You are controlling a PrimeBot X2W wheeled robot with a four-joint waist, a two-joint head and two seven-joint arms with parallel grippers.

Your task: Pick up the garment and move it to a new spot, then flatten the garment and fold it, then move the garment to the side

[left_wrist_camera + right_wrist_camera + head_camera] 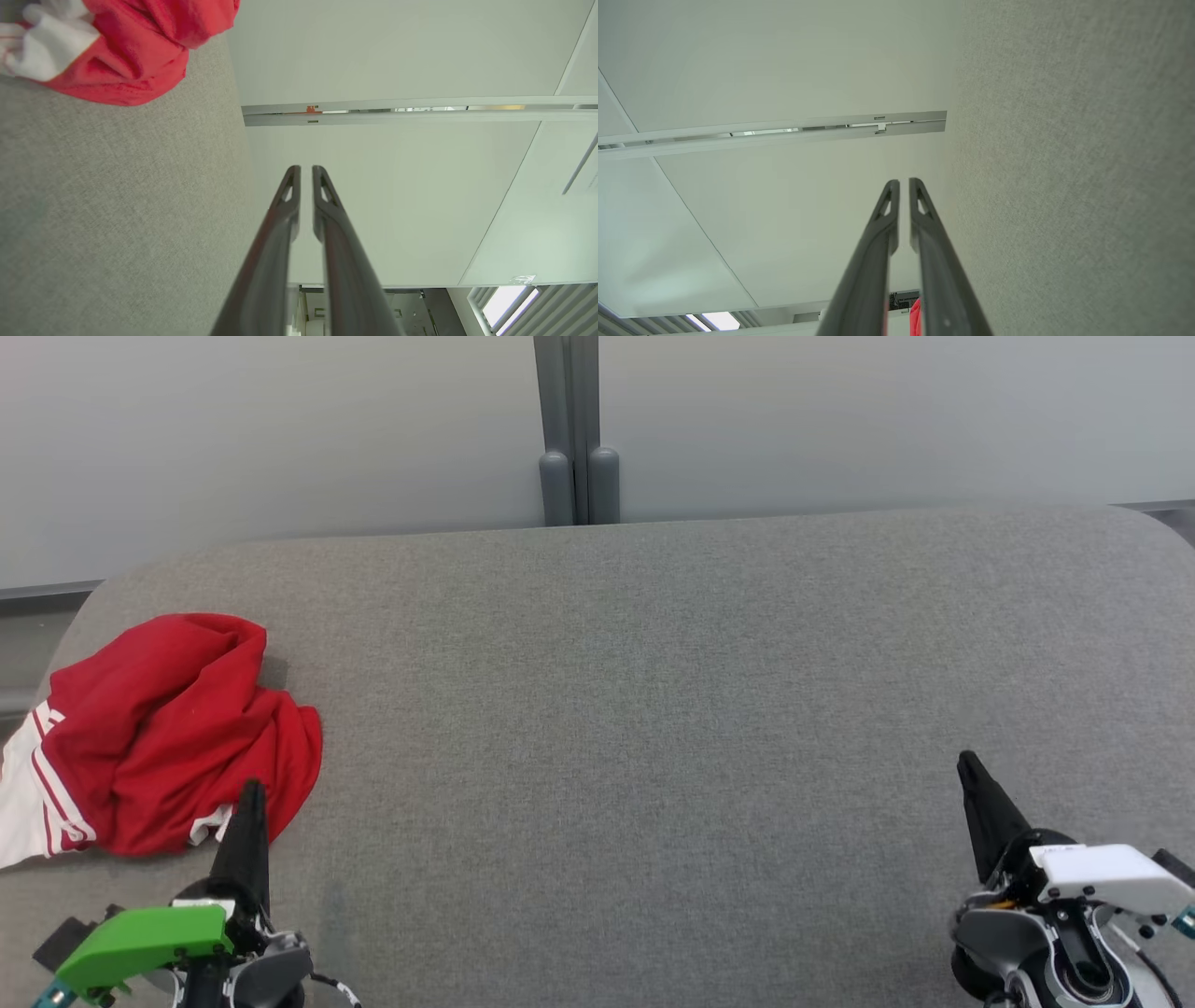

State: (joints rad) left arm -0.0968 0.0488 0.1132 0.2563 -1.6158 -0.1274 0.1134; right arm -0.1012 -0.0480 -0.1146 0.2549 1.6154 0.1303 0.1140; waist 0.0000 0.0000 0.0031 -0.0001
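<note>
- Red garment [177, 728] with white striped trim lies crumpled at left of the head view, on the left end of the table [653, 691]; its white part reaches the frame's left edge.
- Grey fabric covers the table, which has rounded far corners; the centre and right are bare.
- Left end effector [250, 791] is at lower left of the head view, with a green cover [149, 938] behind it. Its tip overlaps the garment's lower edge in that view.
- Left wrist view: left end effector [306, 173] is nearly closed, with a thin slit between the fingers and nothing held. The garment [126, 60] is in the upper left corner, apart from the fingers.
- Right end effector [969, 767] is at lower right of the head view, with a white cover [1102, 873] behind it, over bare table and well apart from the garment.
- Right wrist view: right end effector [903, 185] is nearly closed with the same thin slit, and it is empty. A red sliver shows at bottom centre between the fingers.
- Pale wall panels [280, 429] run behind the table, with a grey post [577, 429] at top centre of the head view.
</note>
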